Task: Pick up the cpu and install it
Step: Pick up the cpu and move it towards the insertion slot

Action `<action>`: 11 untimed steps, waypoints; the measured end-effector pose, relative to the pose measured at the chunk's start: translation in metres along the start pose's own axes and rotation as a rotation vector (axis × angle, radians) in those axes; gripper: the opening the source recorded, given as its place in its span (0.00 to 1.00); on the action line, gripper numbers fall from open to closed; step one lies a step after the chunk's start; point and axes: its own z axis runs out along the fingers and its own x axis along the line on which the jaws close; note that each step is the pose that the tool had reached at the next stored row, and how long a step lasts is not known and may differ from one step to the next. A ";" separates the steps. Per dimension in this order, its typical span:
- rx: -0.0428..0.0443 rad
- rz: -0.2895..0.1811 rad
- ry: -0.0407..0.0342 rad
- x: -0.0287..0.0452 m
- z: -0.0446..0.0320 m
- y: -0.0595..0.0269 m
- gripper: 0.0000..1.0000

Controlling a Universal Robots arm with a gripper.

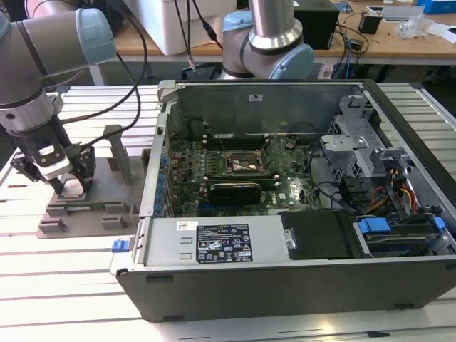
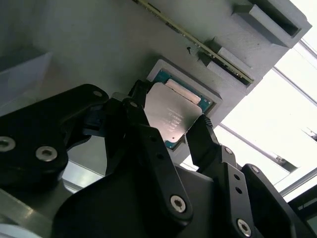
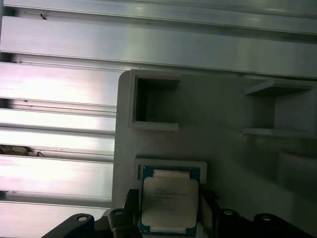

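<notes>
The cpu (image 2: 173, 116), a small flat square chip with a shiny silver metal lid and a thin green border, lies flat and lid-up in a shallow square recess (image 3: 171, 162) of a pale grey moulded holder (image 3: 223, 148). Both wrist views show faint print across the lid.

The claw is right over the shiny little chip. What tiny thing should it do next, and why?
Probably squeeze gently shut on the cpu. In the second wrist view the claw is open, with its fingers on either side of the cpu. The cpu lies flat in its pocket in the gray holder, so it looks lined up but not lifted.
</notes>
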 end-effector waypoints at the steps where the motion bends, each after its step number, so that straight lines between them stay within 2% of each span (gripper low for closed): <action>1: 0.0000 0.000 0.0002 0.0000 0.0004 0.0000 0.60; 8: 0.0000 0.000 0.0002 0.0000 0.0008 0.0003 0.60; 9: 0.0000 0.000 0.0003 0.0000 0.0008 0.0003 0.55; 11: 0.0000 0.000 0.0003 0.0000 0.0009 0.0003 0.55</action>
